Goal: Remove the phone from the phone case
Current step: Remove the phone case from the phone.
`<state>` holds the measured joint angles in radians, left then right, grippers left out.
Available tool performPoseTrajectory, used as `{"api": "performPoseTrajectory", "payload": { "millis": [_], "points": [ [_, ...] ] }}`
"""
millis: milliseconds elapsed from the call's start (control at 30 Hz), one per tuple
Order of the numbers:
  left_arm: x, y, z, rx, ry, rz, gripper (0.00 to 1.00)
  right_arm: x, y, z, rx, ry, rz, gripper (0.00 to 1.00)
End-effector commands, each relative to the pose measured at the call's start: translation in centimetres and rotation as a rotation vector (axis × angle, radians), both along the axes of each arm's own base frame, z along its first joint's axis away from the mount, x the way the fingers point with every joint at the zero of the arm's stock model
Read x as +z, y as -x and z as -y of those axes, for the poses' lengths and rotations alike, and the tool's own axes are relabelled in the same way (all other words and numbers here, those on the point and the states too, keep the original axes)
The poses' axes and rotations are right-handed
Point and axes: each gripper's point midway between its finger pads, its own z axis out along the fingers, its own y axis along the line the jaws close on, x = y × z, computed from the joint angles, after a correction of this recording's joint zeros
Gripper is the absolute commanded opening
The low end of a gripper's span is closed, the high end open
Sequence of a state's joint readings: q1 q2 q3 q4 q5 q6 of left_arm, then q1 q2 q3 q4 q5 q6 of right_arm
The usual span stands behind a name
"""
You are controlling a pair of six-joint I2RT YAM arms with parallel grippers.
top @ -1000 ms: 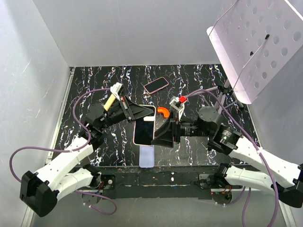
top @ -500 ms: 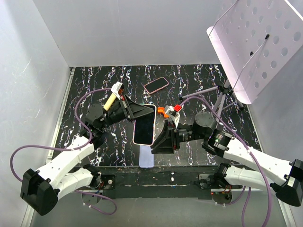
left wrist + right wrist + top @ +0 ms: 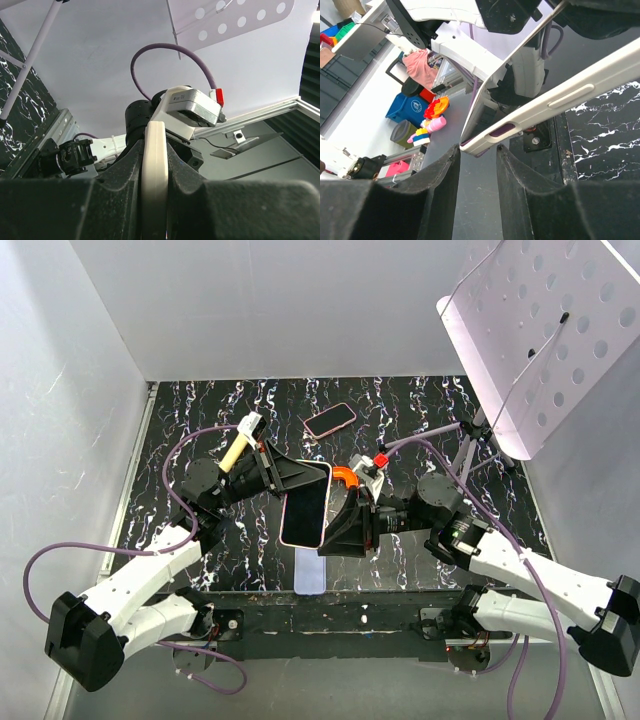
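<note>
The phone in its cream case [image 3: 304,508] hangs in the air over the middle of the marbled table, screen towards the top camera. My left gripper [image 3: 303,478] is shut on its upper end. In the left wrist view the case's cream edge [image 3: 154,165] is clamped between the two fingers, with the gripper [image 3: 154,200] closed on it. My right gripper [image 3: 328,540] is open at the phone's lower right corner. In the right wrist view that corner [image 3: 487,141] sits just between the open fingertips, with the gripper [image 3: 477,149] around it and a gap on the right side.
A second phone with a pink rim [image 3: 330,420] lies further back on the table [image 3: 200,410]. A pale lilac flat piece [image 3: 311,570] lies at the front edge below the held phone. A perforated white board on a stand [image 3: 540,330] overhangs the back right. White walls close in both sides.
My right gripper has hardly moved from the phone's lower right corner. The left gripper has kept its hold, and the phone has tilted slightly.
</note>
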<state>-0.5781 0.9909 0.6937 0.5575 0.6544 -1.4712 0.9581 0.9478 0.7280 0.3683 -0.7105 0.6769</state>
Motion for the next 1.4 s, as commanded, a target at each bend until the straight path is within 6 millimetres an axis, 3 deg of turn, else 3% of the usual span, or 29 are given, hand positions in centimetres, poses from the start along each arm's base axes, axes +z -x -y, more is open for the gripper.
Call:
{"api": "performPoseTrajectory", "payload": {
  "millis": [0,133,233,400,533,700,800,933,1033,1167,1367],
  "points": [
    [2.1,1.1,-0.6,-0.013,0.048,0.062,0.00,2.5,-0.2,-0.2,0.008,-0.093,0.038,0.40],
    [2.3,1.3,-0.6,-0.017,0.053,0.068,0.00,2.5,-0.1,-0.4,0.024,-0.094,0.035,0.38],
    [2.5,1.4,-0.7,-0.018,0.058,0.068,0.00,2.3,0.1,-0.5,0.037,-0.095,0.032,0.30],
    [2.4,1.7,-0.7,-0.052,0.087,0.004,0.00,1.9,-0.6,-0.6,0.005,-0.100,0.126,0.01],
    [2.0,2.1,-0.8,-0.096,0.113,-0.089,0.00,2.0,-2.6,-1.1,-0.096,-0.082,0.231,0.01],
    [2.1,2.4,-1.3,-0.071,0.110,-0.108,0.00,4.4,-5.8,-1.6,-0.291,-0.063,0.270,0.01],
    [2.5,2.5,-1.6,-0.048,0.114,-0.091,0.00,4.4,-7.4,-1.8,-0.424,-0.007,0.272,0.01],
    [2.7,2.1,-2.1,0.012,0.120,-0.049,0.00,4.3,-5.4,-1.5,-0.335,-0.042,0.226,0.05],
    [3.3,1.6,-2.3,0.050,0.135,-0.020,0.00,3.6,-3.2,-0.7,-0.237,-0.036,0.188,0.25],
    [3.8,1.4,-2.3,0.069,0.135,0.017,0.00,2.9,-0.7,0.6,-0.120,-0.016,0.135,0.40],
    [4.1,1.2,-2.0,0.048,0.144,0.014,0.00,3.4,1.2,0.9,0.011,-0.053,0.111,0.41]
  ]
}}
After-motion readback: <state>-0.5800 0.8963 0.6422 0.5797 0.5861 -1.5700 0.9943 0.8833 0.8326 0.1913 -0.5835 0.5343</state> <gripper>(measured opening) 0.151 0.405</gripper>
